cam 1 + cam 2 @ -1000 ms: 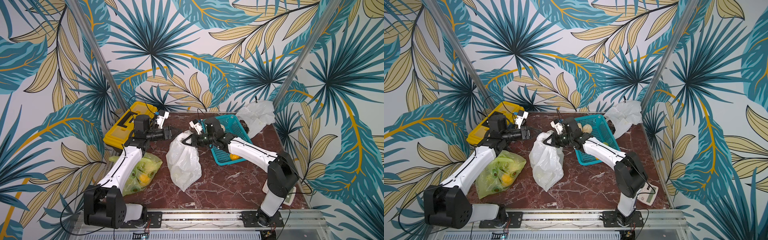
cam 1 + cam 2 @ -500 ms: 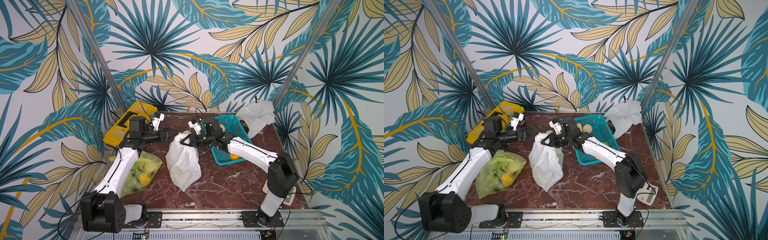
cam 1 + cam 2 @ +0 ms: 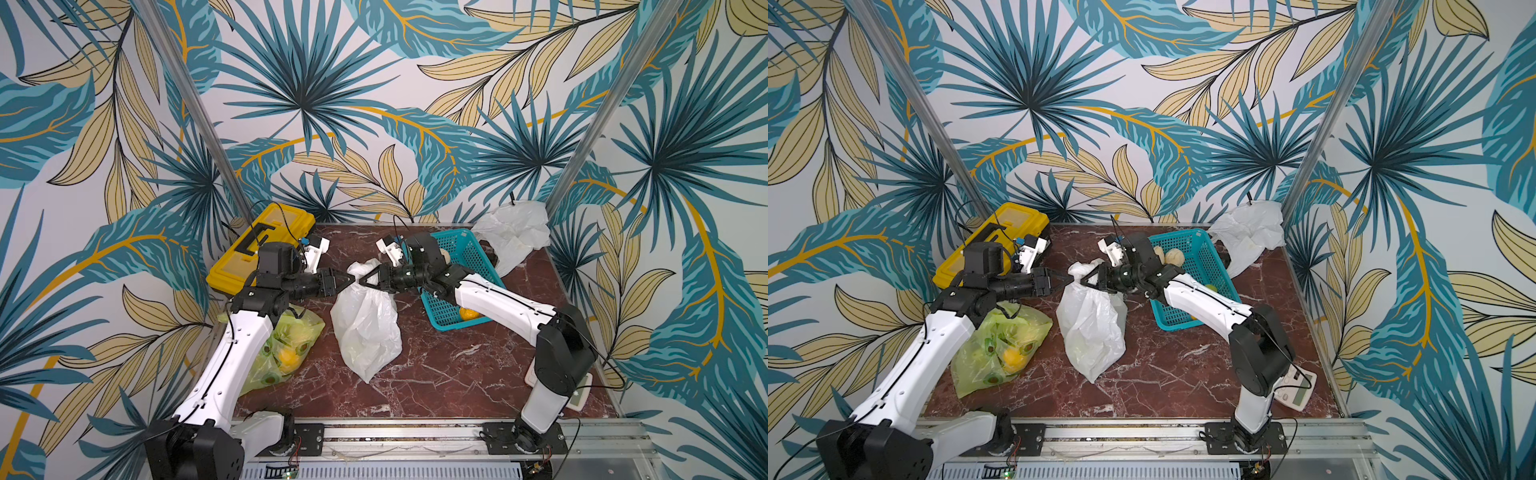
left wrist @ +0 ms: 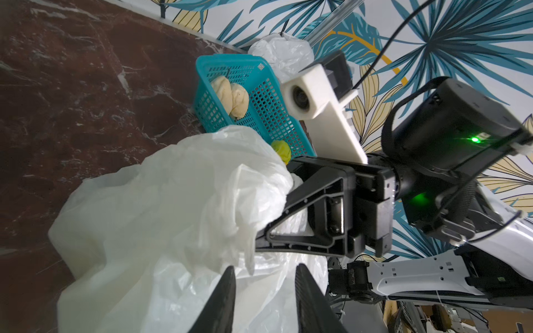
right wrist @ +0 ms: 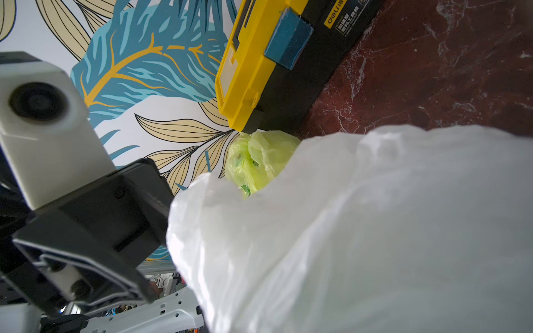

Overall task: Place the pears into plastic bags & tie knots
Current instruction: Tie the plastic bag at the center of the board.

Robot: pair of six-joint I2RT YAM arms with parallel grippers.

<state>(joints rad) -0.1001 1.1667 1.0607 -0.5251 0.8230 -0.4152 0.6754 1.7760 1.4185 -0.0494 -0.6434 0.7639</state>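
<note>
While your left fingers (image 4: 223, 299) stand parted with loose white film between them and nothing pinched, your left gripper (image 3: 345, 282) noses at the bunched neck of the thin plain white plastic bag (image 3: 365, 328). Facing it, your right gripper (image 3: 365, 279) has that same neck between its fingers; whether they clamp it cannot be told, since film covers the tips. The bag's body slumps on the dark red marble table (image 3: 436, 374), between the translucent lime-green plastic bag (image 3: 299, 332) by your left arm, which holds an orange-yellow pear (image 3: 286, 355) and greenish ones, and the teal mesh plastic basket (image 3: 446, 318). In the basket lie two cream-white pears (image 4: 230, 95), a light green pear (image 4: 281, 148) and an orange pear (image 3: 467, 313). A crumpled white plastic bag (image 3: 513, 232) sits in the far corner beyond the basket, and a yellow plastic toolbox (image 3: 249, 249) lies behind the green bag
</note>
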